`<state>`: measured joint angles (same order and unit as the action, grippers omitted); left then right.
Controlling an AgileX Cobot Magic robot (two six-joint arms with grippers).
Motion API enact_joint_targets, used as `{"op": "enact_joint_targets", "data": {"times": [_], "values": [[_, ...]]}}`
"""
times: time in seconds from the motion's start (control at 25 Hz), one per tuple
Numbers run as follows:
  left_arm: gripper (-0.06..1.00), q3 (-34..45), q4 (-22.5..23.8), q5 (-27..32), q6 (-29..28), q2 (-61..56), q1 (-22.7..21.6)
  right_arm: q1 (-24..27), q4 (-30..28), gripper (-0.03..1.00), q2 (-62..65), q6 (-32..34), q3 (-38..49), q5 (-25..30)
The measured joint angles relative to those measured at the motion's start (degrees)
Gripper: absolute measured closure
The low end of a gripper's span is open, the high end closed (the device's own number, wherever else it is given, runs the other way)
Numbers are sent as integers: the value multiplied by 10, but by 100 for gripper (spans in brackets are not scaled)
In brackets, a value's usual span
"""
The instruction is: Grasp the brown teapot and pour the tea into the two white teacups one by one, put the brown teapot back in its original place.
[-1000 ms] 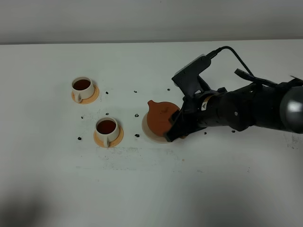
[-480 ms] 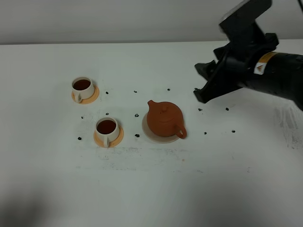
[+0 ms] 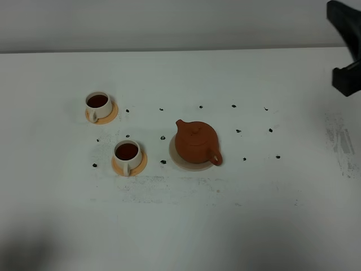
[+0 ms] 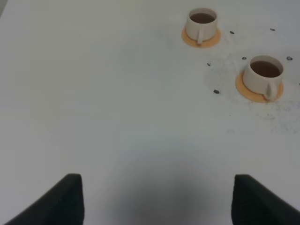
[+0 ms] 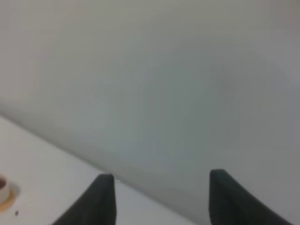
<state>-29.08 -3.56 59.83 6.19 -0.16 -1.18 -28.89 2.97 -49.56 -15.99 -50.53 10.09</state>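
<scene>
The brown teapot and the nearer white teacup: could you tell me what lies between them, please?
Only bare white table with two small dark specks, between teapot and teacup, in the exterior high view.

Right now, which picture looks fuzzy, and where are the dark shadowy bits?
The right wrist view is fuzzy: the right gripper and wall look soft. The left wrist view is sharper on the two white teacups, with a grey shadow near the left gripper. The exterior high view darkens along its bottom edge.
</scene>
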Motion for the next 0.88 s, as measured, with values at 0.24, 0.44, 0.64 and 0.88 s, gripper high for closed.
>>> {"op": "enact_joint_targets", "data": {"times": [0.24, 0.44, 0.64, 0.88], "values": [[28, 0, 0, 0, 0, 0, 0, 29, 0, 50, 119, 0, 0, -4], [28, 0, 0, 0, 0, 0, 0, 119, 8, 50, 205, 13, 0, 16], [28, 0, 0, 0, 0, 0, 0, 213, 3, 50, 289, 25, 1, 297], [28, 0, 0, 0, 0, 0, 0, 262, 19, 50, 358, 32, 76, 471]]}}
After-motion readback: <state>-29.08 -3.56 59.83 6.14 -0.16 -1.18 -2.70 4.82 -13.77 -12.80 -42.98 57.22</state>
